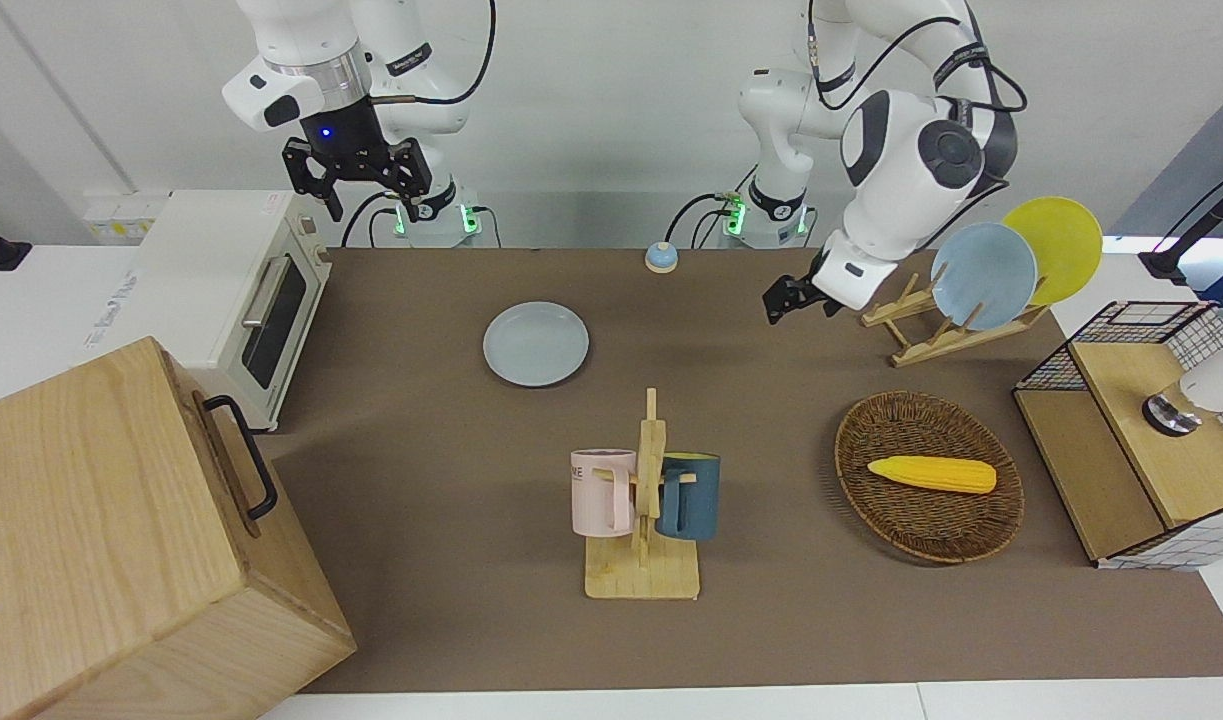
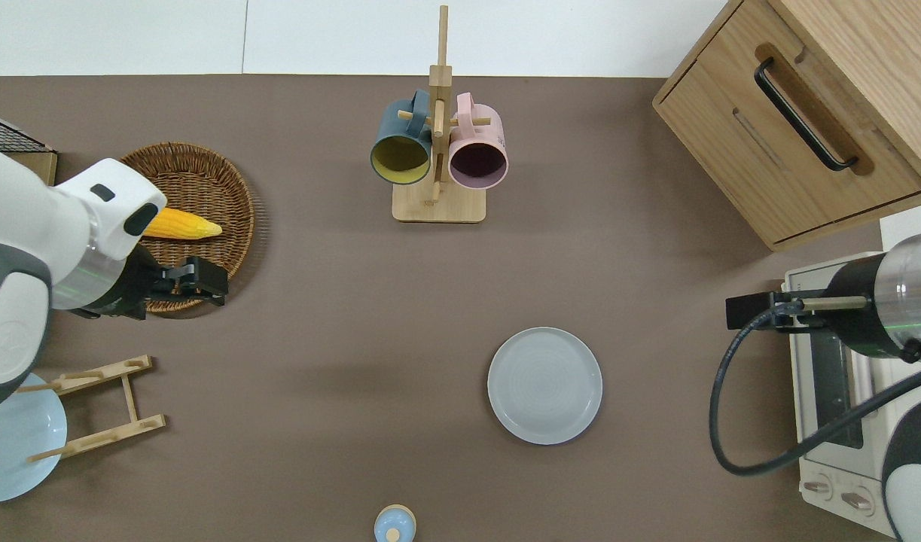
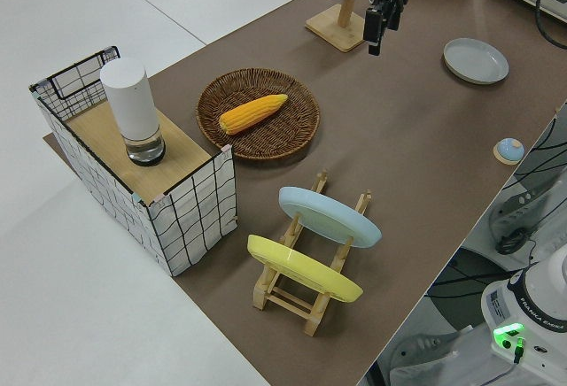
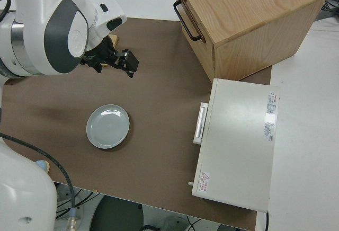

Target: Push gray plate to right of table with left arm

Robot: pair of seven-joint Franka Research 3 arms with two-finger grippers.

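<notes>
The gray plate (image 1: 536, 344) lies flat on the brown table (image 1: 421, 450), toward the right arm's end and nearer to the robots than the mug rack. It also shows in the overhead view (image 2: 544, 385), the left side view (image 3: 476, 59) and the right side view (image 4: 108, 126). My left gripper (image 1: 796, 298) is up in the air, open and empty. In the overhead view it (image 2: 204, 280) hangs over the rim of the wicker basket, well apart from the plate. My right gripper (image 1: 369, 195) is parked, fingers open.
A mug rack (image 1: 643, 500) holds a pink and a dark blue mug. A wicker basket (image 1: 928, 520) holds a corn cob. A wooden rack (image 1: 956, 330) carries a sky-blue and a yellow plate. A toaster oven (image 1: 231, 290), a wooden box (image 1: 121, 540), a wire crate (image 1: 1141, 430) and a small blue bell (image 1: 661, 257) also stand here.
</notes>
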